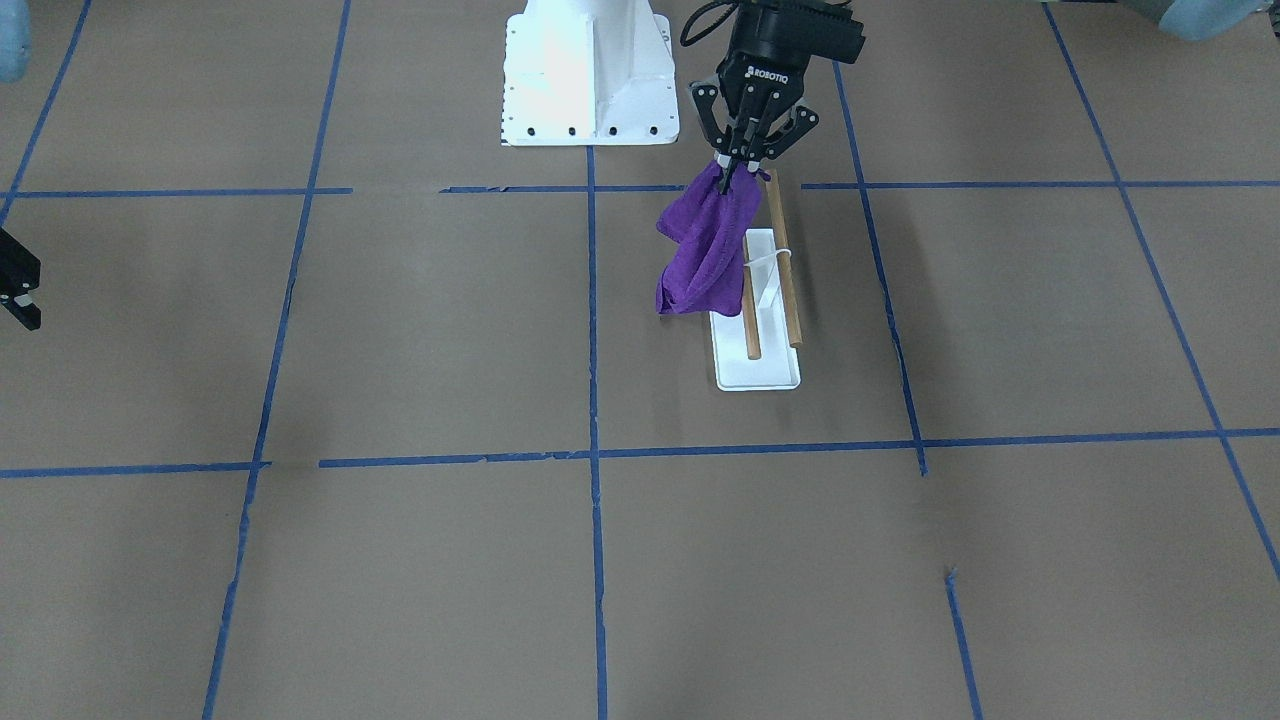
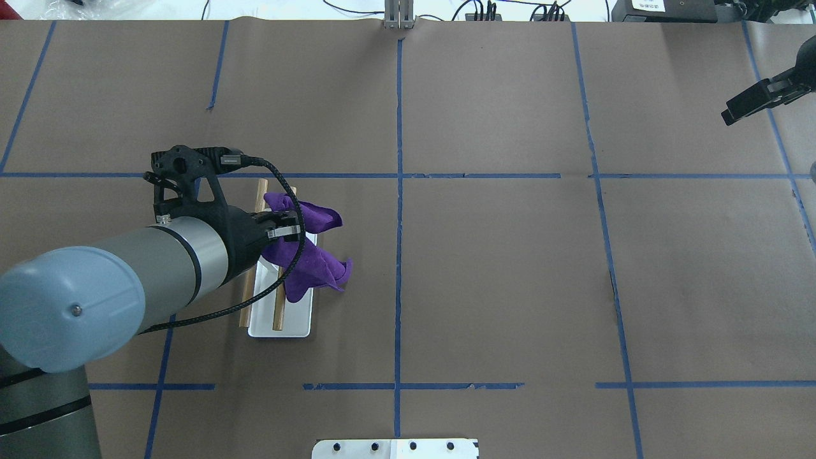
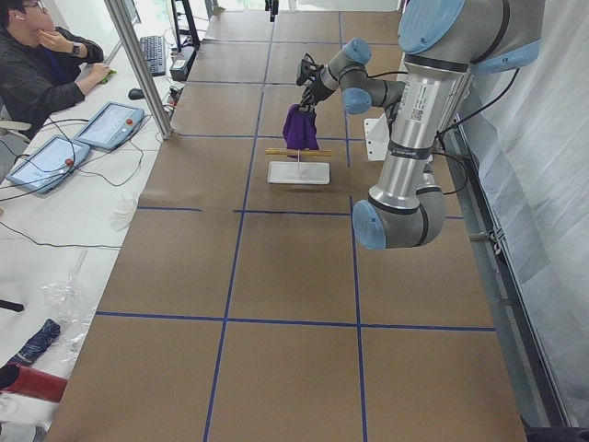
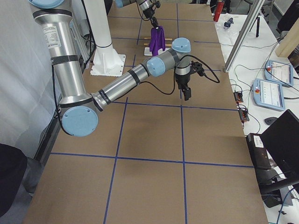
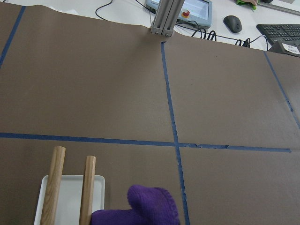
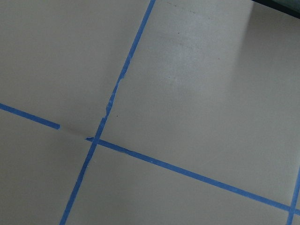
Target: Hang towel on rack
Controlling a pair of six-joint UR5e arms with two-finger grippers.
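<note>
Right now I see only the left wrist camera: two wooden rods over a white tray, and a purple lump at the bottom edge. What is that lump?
Observer: A purple towel, hanging bunched from the left gripper, which is shut on its top corner.
Visitor: Is it on the rods yet?
Observer: Not draped, it seems. It dangles alongside the rack, on the side nearer the middle of the table.
Visitor: And the other arm?
Observer: The right gripper is far off at the opposite end, nowhere near the towel.
</note>
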